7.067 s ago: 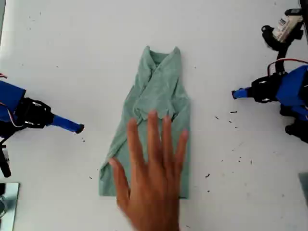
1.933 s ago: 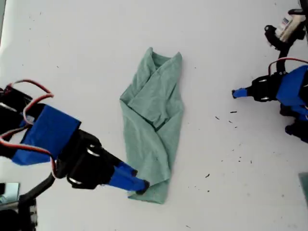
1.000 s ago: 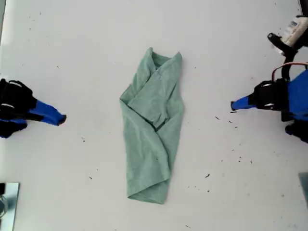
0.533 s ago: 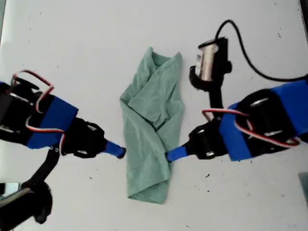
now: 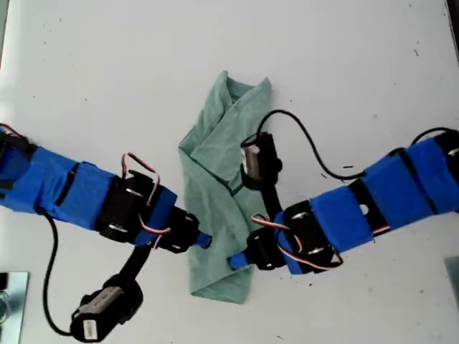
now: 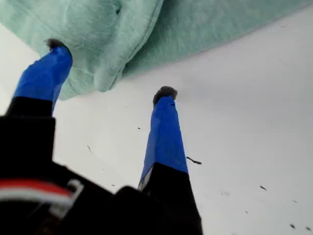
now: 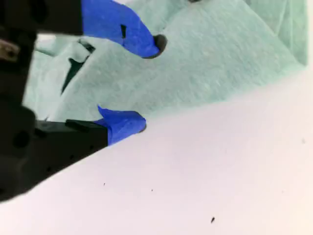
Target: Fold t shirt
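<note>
Two grippers gape at the t shirt (image 5: 228, 179): my first gripper (image 6: 111, 68), my second gripper (image 7: 149, 84).

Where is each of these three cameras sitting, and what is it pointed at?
Exterior view: overhead, looking straight down at the white table, the t shirt and both blue arms.
First wrist view: rides on my first gripper, looking along its open fingers at the shirt's edge.
Second wrist view: rides on my second gripper, open, one finger over the cloth, one at its edge.
All three share the green t shirt.
</note>
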Available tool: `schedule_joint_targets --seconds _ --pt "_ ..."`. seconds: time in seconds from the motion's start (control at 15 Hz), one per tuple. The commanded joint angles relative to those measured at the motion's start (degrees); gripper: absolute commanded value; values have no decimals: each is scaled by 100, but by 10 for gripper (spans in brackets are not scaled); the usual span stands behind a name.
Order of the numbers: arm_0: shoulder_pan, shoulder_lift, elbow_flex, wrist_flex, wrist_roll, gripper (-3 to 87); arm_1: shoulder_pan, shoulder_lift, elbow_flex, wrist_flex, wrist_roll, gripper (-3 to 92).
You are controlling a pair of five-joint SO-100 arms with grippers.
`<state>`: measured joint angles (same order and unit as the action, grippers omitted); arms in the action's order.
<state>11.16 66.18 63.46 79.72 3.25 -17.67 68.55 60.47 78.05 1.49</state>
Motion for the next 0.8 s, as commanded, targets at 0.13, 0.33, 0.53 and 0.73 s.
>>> schedule_joint_targets --seconds 0.13,0.33,0.53,0.73 --pt "264 -1292 -984 -308 176 84 -290 -721 -571 -606 79 165" --pt "404 -1301 -1055 -413 202 -2 -308 -817 -563 -659 53 -8" --pt "527 -431 -1046 -826 264 -2 -255 -114 -571 -264 -229 -7" --pt "519 448 -1037 -1195 413 -2 -281 1248 -580 -62 -571 -6"
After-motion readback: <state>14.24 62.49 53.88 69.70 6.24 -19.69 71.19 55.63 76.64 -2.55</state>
